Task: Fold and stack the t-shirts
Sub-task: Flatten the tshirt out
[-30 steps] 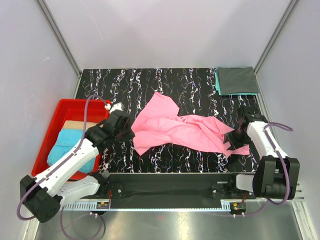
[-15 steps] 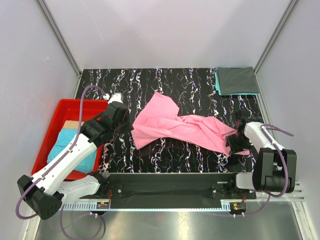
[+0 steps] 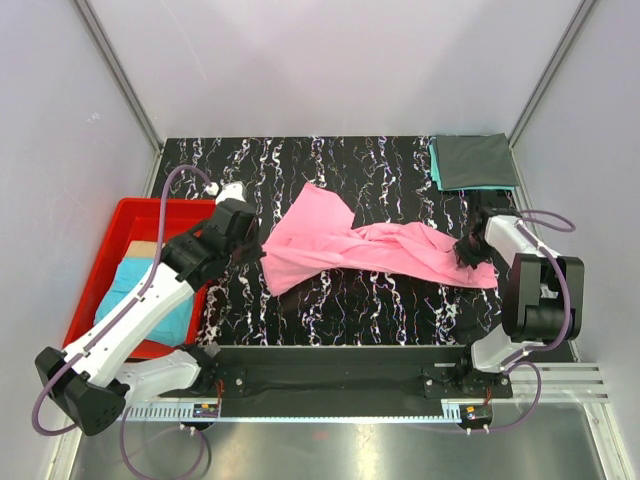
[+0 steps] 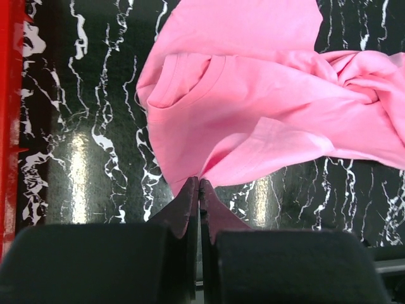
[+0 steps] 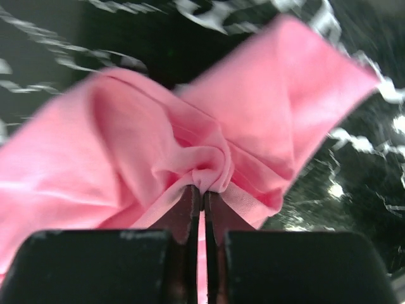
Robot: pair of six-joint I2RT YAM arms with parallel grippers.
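- The light blue t-shirt (image 3: 130, 290) lies in the red bin (image 3: 150, 207) on the left, not folded. The left arm reaches right over the bin. If it drops low, it could bump the bin.
- The left gripper (image 4: 199, 190) is shut tight on a tiny bit of the pink t-shirt (image 3: 340, 245), right at its edge. A hard pull could make the cloth slip out.
- The right gripper (image 5: 202, 190) is shut on a bunched-up lump of the same shirt. It may be holding two layers, so the shirt could open out twisted.
- The pink t-shirt is stretched between the two grippers across the middle of the table (image 3: 300, 165), all crumpled. Folded like this, it would be lumpy.
- In the far right corner, the dark grey t-shirt (image 3: 478, 160) sits folded on the teal t-shirt (image 3: 435, 160). A lumpy shirt could slide off that pile. The right arm is near and could knock it.
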